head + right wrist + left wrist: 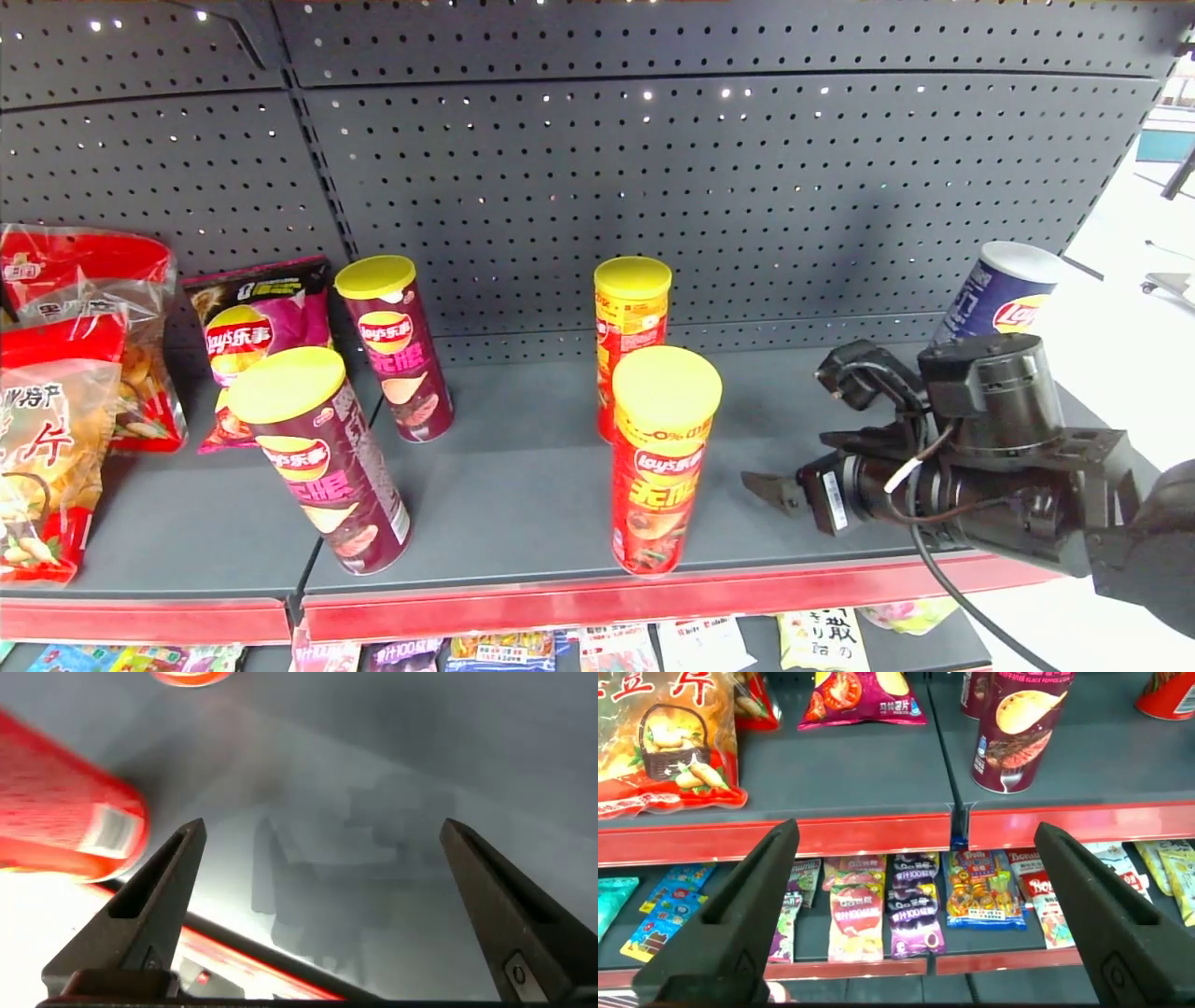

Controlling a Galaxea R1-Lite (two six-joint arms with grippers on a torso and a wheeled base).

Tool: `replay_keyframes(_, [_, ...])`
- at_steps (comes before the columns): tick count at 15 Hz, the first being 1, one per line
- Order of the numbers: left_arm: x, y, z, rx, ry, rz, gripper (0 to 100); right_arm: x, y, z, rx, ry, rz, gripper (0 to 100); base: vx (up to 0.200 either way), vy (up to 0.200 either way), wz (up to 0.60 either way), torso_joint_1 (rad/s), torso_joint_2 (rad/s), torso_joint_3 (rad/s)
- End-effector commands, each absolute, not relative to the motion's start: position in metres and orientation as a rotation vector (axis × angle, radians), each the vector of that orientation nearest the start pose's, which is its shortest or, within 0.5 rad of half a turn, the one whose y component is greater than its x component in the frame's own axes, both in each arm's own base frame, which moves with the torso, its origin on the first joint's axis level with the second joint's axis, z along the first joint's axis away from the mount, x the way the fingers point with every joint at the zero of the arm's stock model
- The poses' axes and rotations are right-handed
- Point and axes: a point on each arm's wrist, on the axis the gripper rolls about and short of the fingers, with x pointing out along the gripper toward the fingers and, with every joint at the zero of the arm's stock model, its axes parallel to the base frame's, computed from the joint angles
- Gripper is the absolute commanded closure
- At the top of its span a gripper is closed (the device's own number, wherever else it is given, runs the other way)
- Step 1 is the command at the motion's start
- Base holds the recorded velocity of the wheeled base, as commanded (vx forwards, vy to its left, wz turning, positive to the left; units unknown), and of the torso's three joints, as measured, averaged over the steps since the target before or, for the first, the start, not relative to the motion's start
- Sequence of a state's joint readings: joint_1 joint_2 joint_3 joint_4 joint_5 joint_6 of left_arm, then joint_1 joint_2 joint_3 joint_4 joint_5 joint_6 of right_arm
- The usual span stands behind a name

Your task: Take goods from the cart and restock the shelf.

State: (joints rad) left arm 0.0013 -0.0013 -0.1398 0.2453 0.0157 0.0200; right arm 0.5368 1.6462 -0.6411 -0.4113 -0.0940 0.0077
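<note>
Right end effector (794, 467), open and empty, lower right of the head frame, just beside the front red chip can (663, 457) standing on the shelf (523, 495). Blue chip can (1004, 294) at upper right. Left end effector (915, 831) open, empty, facing the shelf front.

You've got even, fairly bright light here: pinpoints shine through the pegboard (653, 93) holes, the floor (1120, 336) on your right glares white, and the cans (666, 457) throw faint shadows on the shelf (523, 485).
</note>
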Motion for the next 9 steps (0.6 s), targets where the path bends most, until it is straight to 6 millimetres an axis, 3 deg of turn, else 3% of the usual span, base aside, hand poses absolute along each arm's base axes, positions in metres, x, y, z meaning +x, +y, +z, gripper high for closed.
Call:
replay_keyframes(1, [-0.036,0.0,0.088,0.022,0.105,0.017,0,0.227,0.146,0.129,-0.196,0.586,0.465,0,0.0,0.0,0.0,0.0,0.0,0.0])
replay_keyframes(9, [-0.036,0.0,0.088,0.022,0.104,0.014,0,0.228,0.166,0.122,-0.216,0.605,0.516,0,0.0,0.0,0.0,0.0,0.0,0.0])
